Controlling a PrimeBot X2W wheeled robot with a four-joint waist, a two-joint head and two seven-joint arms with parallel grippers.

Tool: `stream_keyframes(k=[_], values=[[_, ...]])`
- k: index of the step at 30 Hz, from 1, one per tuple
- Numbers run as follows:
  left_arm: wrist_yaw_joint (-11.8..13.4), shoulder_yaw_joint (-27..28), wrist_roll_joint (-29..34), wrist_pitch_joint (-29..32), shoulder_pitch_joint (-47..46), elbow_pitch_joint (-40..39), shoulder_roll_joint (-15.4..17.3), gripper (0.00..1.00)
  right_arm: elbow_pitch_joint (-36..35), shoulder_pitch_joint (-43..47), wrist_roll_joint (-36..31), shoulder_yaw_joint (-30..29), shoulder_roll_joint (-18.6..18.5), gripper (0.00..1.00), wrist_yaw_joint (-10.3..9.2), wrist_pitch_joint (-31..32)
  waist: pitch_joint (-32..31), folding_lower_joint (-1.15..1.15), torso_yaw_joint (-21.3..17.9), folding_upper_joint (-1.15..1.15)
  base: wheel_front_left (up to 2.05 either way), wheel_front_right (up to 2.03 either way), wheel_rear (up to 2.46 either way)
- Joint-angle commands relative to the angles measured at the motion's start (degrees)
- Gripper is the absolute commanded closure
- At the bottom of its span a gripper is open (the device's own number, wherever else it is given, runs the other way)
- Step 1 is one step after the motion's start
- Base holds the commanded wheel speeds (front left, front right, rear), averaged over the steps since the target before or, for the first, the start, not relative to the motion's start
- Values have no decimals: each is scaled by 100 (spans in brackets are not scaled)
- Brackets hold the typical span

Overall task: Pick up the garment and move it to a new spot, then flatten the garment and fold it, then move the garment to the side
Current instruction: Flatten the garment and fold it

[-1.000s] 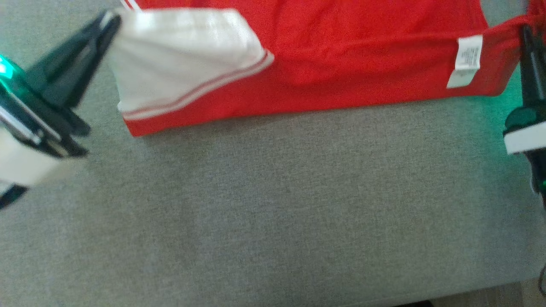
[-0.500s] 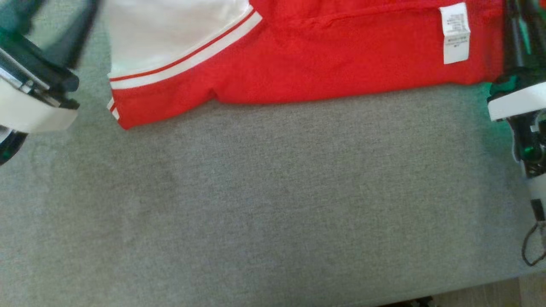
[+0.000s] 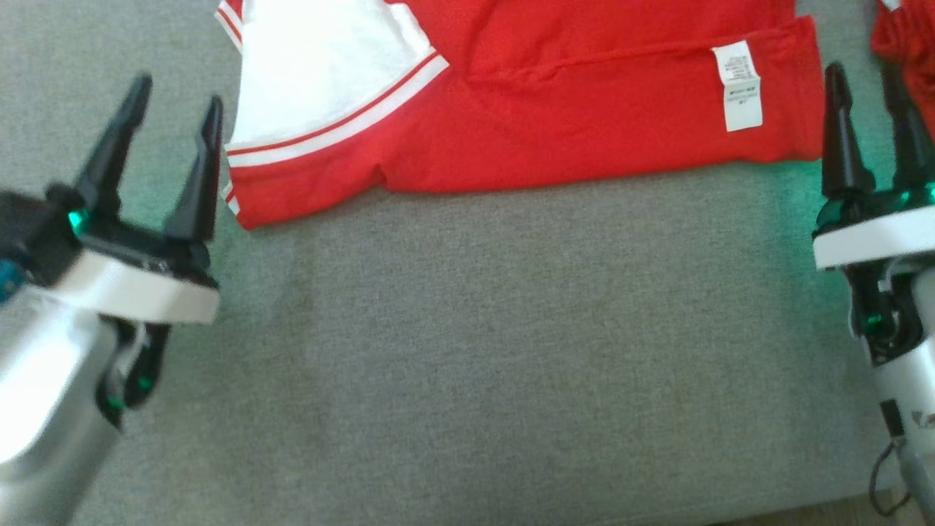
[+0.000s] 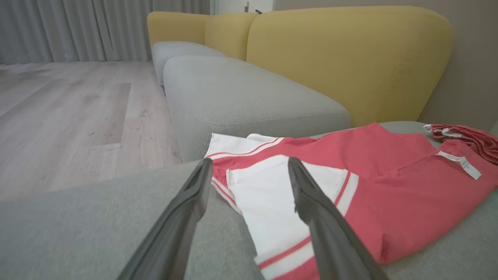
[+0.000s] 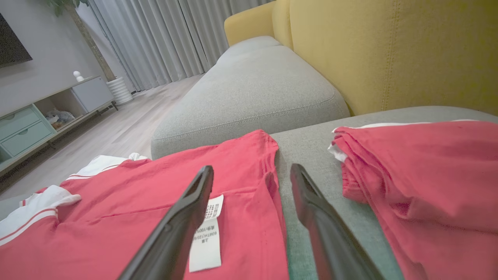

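red garment (image 3: 584, 117) with a white sleeve panel (image 3: 314, 73), lying folded on the far part of the grey sofa seat (image 3: 475, 351). the left gripper (image 3: 179, 91) hovers just beside the sleeve end, fingers spread and empty. the right gripper (image 3: 862, 73), likewise spread and empty, is just beside the end bearing the care label (image 3: 738, 88). the cloth looks light, soft and limp, likely to sag and unfold if lifted at one point. the two near corners, pinched through all layers, seem the best holds.
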Motion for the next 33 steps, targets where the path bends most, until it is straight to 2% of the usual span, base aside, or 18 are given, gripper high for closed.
stream_keyframes(k=[1,5,9,14,23,28,29,30,33], values=[[69,390,-30,-23,31,-132,114,0,-199,133,-38,0,-20,0,-4,-71,-97,1,9,0,0,0,0],[146,543,-54,-24,552,95,-177,0,-252,284,-32,-62,63,0,-4,-75,-176,1,-13,0,0,0,0],[-27,527,-183,-24,782,261,-360,0,-288,358,-20,-83,149,0,-4,-76,-199,1,-77,0,0,0,0],[-165,377,-312,28,968,339,-477,0,-310,421,-44,-104,217,0,-4,-77,-179,1,-142,0,0,0,0],[-21,343,-565,421,999,789,-592,0,-330,470,-90,-102,302,0,-4,-77,-150,1,-194,0,0,0,0],[-260,120,-522,554,909,903,-657,0,-322,520,-75,-148,325,0,-4,-77,-113,1,-193,0,0,0,0],[-318,74,-507,559,899,914,-669,62,-313,532,-76,-159,320,0,-4,-77,-113,1,-194,0,0,0,0],[-379,30,-494,561,892,923,-679,100,-306,541,-77,-168,316,0,-4,-77,-115,1,-194,0,0,0,0],[-485,-15,-438,444,864,929,-709,100,-275,570,-82,-190,303,0,-4,-77,-144,1,-174,0,0,0,0]])
